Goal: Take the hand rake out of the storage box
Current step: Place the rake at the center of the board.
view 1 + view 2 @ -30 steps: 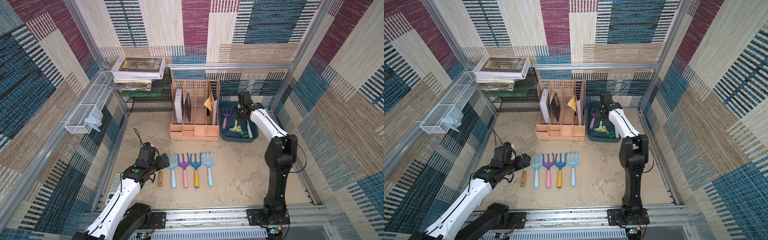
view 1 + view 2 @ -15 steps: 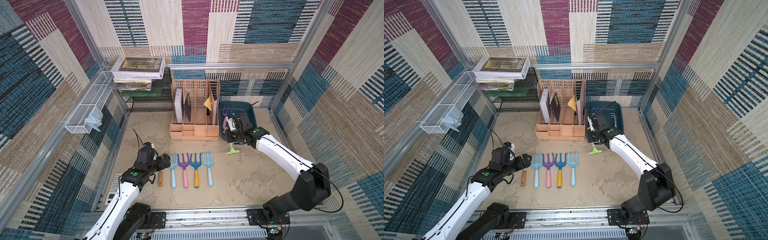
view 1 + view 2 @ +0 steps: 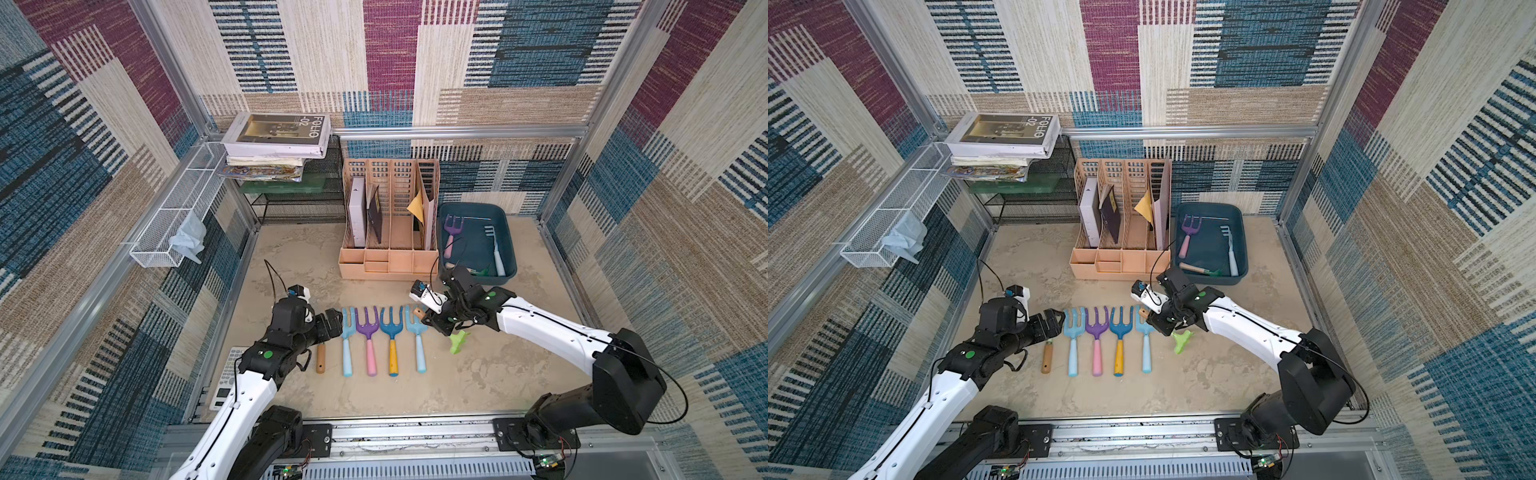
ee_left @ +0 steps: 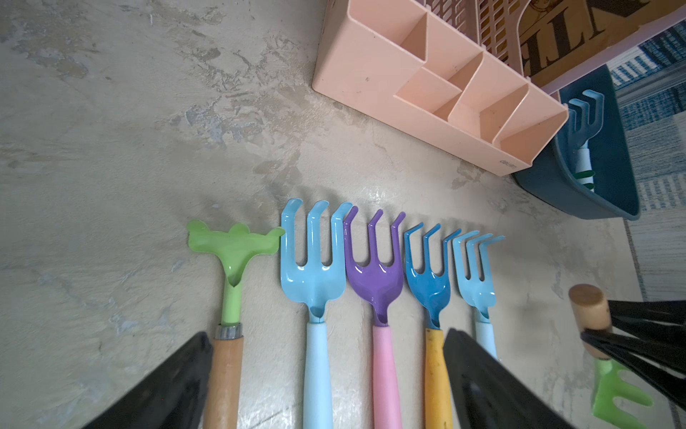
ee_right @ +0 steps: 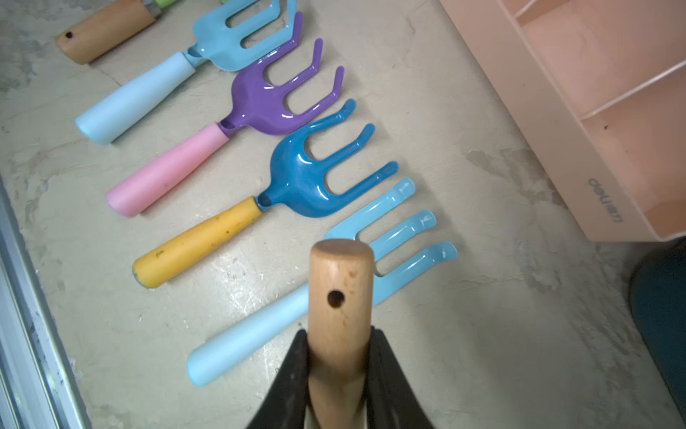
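Pinching the hand rake (image 5: 339, 282) by its handle, the right gripper (image 5: 338, 333) hovers outside the storage box (image 3: 471, 239).

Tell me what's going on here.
The right claw is shut on a green hand rake by its wooden handle, beside a row of five rakes on the table, outside the storage box. Three more rakes lie in the box. The left claw is open at the row's other end.

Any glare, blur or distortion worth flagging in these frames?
Right wrist view: highlights on the glossy purple metal rake head, peach plastic file organizer washed out. Left wrist view: the left tool's black fingers soft. Both top views: sharp, evenly lit.
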Controlling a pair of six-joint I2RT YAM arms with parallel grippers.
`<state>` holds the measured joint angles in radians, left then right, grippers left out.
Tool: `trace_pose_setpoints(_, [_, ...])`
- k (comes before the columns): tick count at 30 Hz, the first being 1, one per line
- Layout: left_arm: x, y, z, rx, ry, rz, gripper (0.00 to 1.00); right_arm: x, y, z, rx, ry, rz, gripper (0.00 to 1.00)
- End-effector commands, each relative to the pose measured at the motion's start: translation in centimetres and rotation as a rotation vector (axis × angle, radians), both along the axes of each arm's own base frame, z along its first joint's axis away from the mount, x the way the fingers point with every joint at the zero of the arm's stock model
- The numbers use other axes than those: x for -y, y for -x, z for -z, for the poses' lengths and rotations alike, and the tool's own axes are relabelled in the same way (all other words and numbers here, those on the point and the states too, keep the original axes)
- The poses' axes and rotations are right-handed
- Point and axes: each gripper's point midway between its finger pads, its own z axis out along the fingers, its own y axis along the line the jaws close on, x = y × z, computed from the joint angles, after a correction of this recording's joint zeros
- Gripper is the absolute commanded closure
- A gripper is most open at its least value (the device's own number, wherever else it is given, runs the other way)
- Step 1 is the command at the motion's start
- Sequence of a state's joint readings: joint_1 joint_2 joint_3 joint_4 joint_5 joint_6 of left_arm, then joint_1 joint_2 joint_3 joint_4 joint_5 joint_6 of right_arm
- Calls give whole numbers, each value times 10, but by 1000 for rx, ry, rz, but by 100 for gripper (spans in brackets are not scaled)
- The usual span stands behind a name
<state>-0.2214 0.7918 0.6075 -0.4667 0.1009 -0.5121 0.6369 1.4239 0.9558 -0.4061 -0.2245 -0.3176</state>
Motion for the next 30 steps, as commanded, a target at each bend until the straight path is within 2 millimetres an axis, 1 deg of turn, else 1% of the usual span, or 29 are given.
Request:
trace_pose_setpoints(1, [3,-4,-4,29,7,19,1,15,8,10,15,16,-143,100])
trace_pose_setpoints(3, [6,-4,-6,32,16,28,1,29,1,22,-20,54,-102,100])
trace_pose_setpoints(4, [9,-4,-8,42,26,42,1,31,-1,27,-45,58,-97,100])
trace_pose_setpoints(6, [15,-3,-13,70,49,75,1,34,3,43,-114,57,-148,100])
trace_pose_setpoints(9, [26,-1,-20,113,61,129,1,41,4,65,-214,90,-129,100])
trace_pose_setpoints(11, [33,1,-24,130,56,160,1,45,5,76,-242,109,-115,100])
trace_pose_setpoints(13, [41,2,-27,142,51,196,1,46,5,81,-259,114,-109,98])
trace_pose_setpoints(14, [46,2,-28,147,46,218,1,47,6,83,-269,118,-108,95])
trace_pose_setpoints(15, [52,2,-28,151,40,242,1,47,7,85,-276,124,-109,89])
trace_pose_setpoints(17, [63,3,-29,160,19,291,1,49,7,88,-284,137,-102,81])
trace_pose_setpoints(18, [70,4,-30,164,2,319,1,50,6,89,-286,143,-95,70])
trace_pose_setpoints(19, [76,5,-30,168,-15,343,1,50,6,89,-286,148,-91,67])
trace_pose_setpoints(20, [82,5,-29,167,-38,366,1,49,6,87,-285,139,-90,66])
trace_pose_setpoints(21, [88,4,-27,157,-59,386,1,47,6,85,-290,130,-90,61])
trace_pose_setpoints(22, [92,4,-26,145,-75,402,1,46,6,83,-296,119,-88,52])
trace_pose_setpoints(24, [103,3,-23,121,-107,447,1,43,5,75,-287,103,-87,26])
trace_pose_setpoints(25, [111,3,-23,119,-117,477,1,42,3,69,-271,92,-82,3])
trace_pose_setpoints(27, [126,4,-24,133,-143,544,1,41,-3,53,-225,59,-46,4])
trace_pose_setpoints(29, [145,5,-27,171,-181,634,1,47,-19,26,-161,-13,50,4])
trace_pose_setpoints(30, [153,6,-28,189,-197,674,1,55,-29,11,-128,-56,127,4])
